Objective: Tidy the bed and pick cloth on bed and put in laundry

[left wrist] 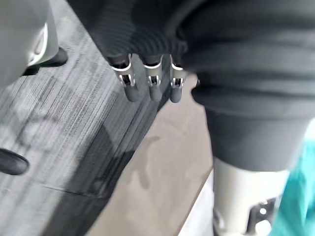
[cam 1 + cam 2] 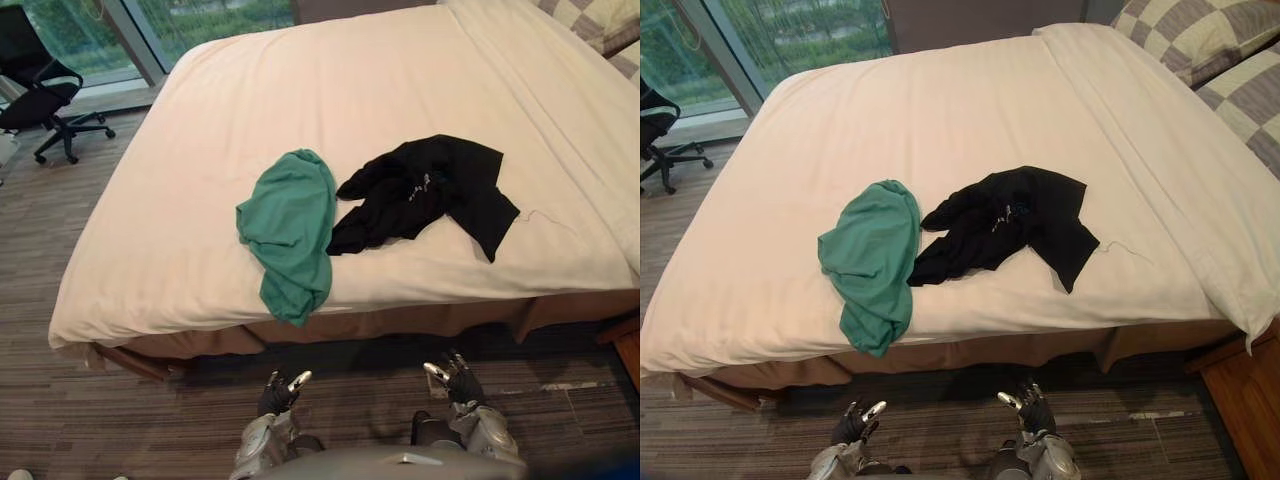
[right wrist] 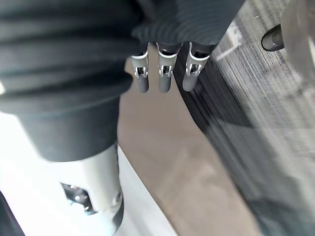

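Far left: black office chair (image 2: 42, 92) on the carpeted floor (image 2: 60, 400), by the window glass (image 2: 75, 30). The bed (image 2: 230, 90) runs across the middle, with a cream sheet pulled mostly flat and a brown base (image 2: 400, 322) showing under the near edge.

My left hand (image 2: 278, 394) is low in front of the bed, over the floor and well apart from both cloths. In the left wrist view its fingers (image 1: 153, 84) are loose and roughly straight, with nothing in them, so it is empty and relaxed.

Green cloth (image 2: 290, 228) lies bunched on the bed near the foot edge. Its lower end hangs a bit over that edge.

Black cloth (image 2: 430, 188) is just right of the green one, spread out and crumpled, all of it on the sheet. Its left end meets the green cloth's right side. A thin pale thread (image 2: 545, 215) lies on the sheet by its right end.

My right hand (image 2: 453, 380) is also low over the floor, in front of the bed and below the black cloth in the eye views, touching neither cloth. The right wrist view shows its fingers (image 3: 165, 78) loose and extended, holding nothing.

Right side of the bed: a white cover (image 2: 1160, 170) folded along the edge and drooping at the near corner. Checked pillows (image 2: 1200, 45) are at the far right corner. A wooden surface (image 2: 1245, 400) is at lower right, beside the bed.
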You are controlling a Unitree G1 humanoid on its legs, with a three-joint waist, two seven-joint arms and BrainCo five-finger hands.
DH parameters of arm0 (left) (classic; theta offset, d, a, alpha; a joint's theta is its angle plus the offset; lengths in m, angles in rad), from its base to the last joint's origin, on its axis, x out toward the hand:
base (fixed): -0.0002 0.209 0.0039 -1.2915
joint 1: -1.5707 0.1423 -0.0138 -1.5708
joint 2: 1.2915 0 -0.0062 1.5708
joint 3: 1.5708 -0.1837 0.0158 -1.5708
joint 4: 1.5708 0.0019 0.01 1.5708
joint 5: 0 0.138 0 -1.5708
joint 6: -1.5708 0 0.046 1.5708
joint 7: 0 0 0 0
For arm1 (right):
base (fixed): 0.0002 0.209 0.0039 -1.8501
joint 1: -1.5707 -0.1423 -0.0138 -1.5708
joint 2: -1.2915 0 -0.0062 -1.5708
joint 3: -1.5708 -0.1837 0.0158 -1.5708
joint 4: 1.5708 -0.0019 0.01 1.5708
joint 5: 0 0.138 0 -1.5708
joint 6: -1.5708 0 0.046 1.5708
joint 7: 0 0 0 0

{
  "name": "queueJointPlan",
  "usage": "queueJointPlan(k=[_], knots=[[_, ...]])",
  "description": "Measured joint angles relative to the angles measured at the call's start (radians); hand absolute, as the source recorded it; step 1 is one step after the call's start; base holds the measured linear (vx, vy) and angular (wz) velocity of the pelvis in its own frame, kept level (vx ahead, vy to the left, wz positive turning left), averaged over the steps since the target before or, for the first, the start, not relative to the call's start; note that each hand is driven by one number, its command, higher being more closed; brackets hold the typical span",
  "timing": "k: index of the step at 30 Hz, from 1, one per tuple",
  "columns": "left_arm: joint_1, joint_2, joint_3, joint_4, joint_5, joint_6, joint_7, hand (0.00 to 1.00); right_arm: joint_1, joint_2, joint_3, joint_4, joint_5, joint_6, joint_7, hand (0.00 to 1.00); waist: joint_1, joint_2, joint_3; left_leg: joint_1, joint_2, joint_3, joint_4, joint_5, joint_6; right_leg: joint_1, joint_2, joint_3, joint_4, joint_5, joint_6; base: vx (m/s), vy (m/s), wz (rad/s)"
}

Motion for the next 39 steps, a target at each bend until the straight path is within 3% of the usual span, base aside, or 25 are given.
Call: queueJointPlan(k=[5, 8, 10, 11, 13, 17, 22, 27, 32, 39], knots=[[-0.008, 0.071, 0.203, -0.024, -0.042, 0.027, 0.093, 0.00, 0.043, -0.063, -0.259, -0.115, 0.027, -0.037, -0.100, 0.00, -0.001, -0.036, 0.018, 0.024, 0.014, 0.005, -0.008, -0.003, -0.004, 0.011, 0.014, -0.018, 0.013, 0.005, 0.002, 0.05, -0.053, -0.02], [-0.021, 0.200, 0.290, -0.103, -0.056, 0.036, 0.142, 0.00, 0.075, -0.199, -0.415, -0.228, -0.045, -0.054, -0.143, 0.00, 0.000, -0.042, 0.021, 0.026, 0.014, 0.002, -0.038, -0.004, -0.005, 0.017, 0.023, -0.035, -0.006, 0.010, 0.008, 0.02, -0.012, 0.09], [-0.043, 0.325, 0.344, -0.218, -0.046, 0.022, 0.181, 0.00, 0.087, -0.289, -0.477, -0.352, -0.105, -0.087, -0.166, 0.00, 0.000, -0.052, 0.027, 0.023, 0.013, 0.000, -0.066, -0.004, -0.005, 0.019, 0.030, -0.048, -0.027, 0.019, 0.009, -0.01, 0.014, 0.12], [-0.048, 0.359, 0.356, -0.254, -0.029, 0.010, 0.189, 0.00, 0.088, -0.306, -0.484, -0.393, -0.130, -0.093, -0.175, 0.00, 0.000, -0.056, 0.030, 0.022, 0.012, -0.001, -0.072, -0.004, -0.005, 0.018, 0.032, -0.049, -0.033, 0.023, 0.009, -0.02, 0.020, 0.04], [-0.086, 0.505, 0.363, -0.405, 0.020, -0.019, 0.222, 0.00, 0.090, -0.378, -0.452, -0.545, -0.242, -0.107, -0.198, 0.00, -0.001, -0.072, 0.030, -0.008, 0.007, -0.012, -0.091, -0.004, -0.006, -0.004, 0.043, -0.054, -0.063, 0.044, 0.005, -0.05, 0.032, 0.04], [-0.233, 0.703, 0.359, -0.505, 0.100, -0.054, 0.216, 0.00, 0.033, -0.495, -0.387, -0.617, -0.356, -0.091, -0.210, 0.00, -0.009, -0.083, 0.032, -0.072, -0.006, -0.073, -0.106, 0.003, -0.016, -0.025, 0.058, -0.062, -0.139, 0.110, 0.003, -0.02, 0.020, 0.09], [-0.380, 0.826, 0.310, -0.515, 0.157, -0.086, 0.181, 0.00, -0.064, -0.534, -0.347, -0.598, -0.421, -0.076, -0.199, 0.00, -0.024, -0.081, 0.034, -0.084, -0.035, -0.115, -0.123, 0.006, -0.012, 0.015, 0.052, -0.052, -0.250, 0.179, 0.006, 0.04, 0.046, -0.02], [-0.490, 0.838, 0.162, -0.547, 0.319, -0.119, 0.180, 0.00, -0.158, -0.572, -0.262, -0.655, -0.446, -0.054, -0.180, 0.00, -0.035, -0.083, 0.054, -0.101, -0.041, -0.111, -0.124, 0.008, -0.009, -0.024, 0.049, -0.009, -0.255, 0.201, 0.004, -0.01, 0.011, -0.20], [-0.591, 0.815, -0.006, -0.552, 0.481, -0.120, 0.183, 0.00, -0.207, -0.561, -0.200, -0.816, -0.446, -0.029, -0.180, 0.00, -0.055, -0.081, 0.130, -0.144, -0.044, -0.104, -0.125, 0.013, -0.003, -0.090, 0.050, 0.024, -0.245, 0.227, -0.001, -0.08, -0.007, -0.21], [-0.609, 0.671, -0.158, -0.551, 0.613, -0.067, 0.174, 0.00, -0.153, -0.474, -0.176, -1.031, -0.459, -0.010, -0.191, 0.00, -0.054, -0.076, 0.206, -0.178, -0.040, -0.059, -0.130, 0.013, -0.003, -0.164, 0.051, 0.060, -0.222, 0.240, -0.001, -0.05, -0.006, -0.15]])
